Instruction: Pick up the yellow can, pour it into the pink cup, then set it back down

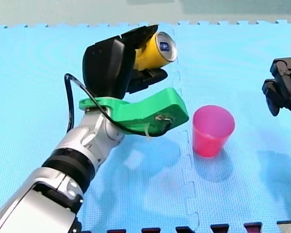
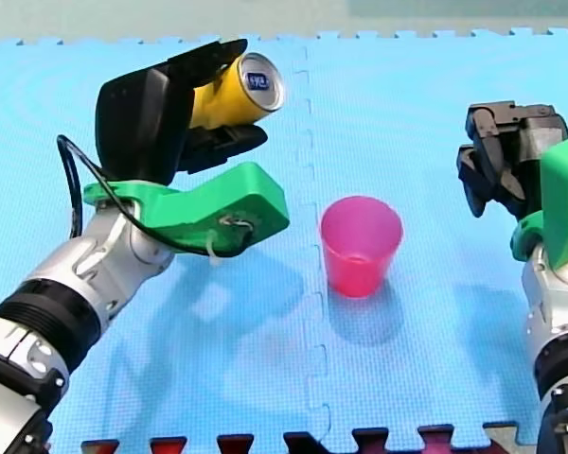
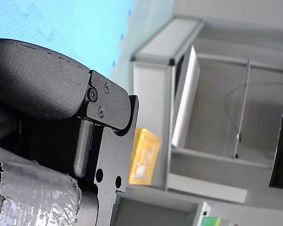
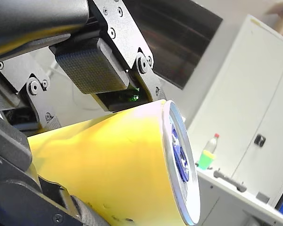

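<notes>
The floor is a blue foam puzzle mat [image 1: 242, 194], with a row of dark tiles along its nearest edge. Nearest the robot, the left forearm comes up from the side of the pink cup [image 1: 212, 130] and bends at a green wrist bracket [image 2: 237, 203] that stands just beside the cup. The cup is upright on the mat, its mouth open upward.

Beyond and above the bracket, the left hand [image 1: 121, 63] is clamped round the yellow can [image 1: 157, 48]. It holds the can well above the mat, tipped about onto its side, lid end turned toward the cup's side. The second wrist view shows a black finger pad [image 4: 92, 66] pressed on the can's wall.

The can sits behind and to one side of the cup, not over it, so pouring looks to be the step in hand. To do it well, bring the lid over the cup's rim first, then roll the wrist slowly.

On the cup's other side, the right hand [image 2: 500, 161] is curled on nothing.
</notes>
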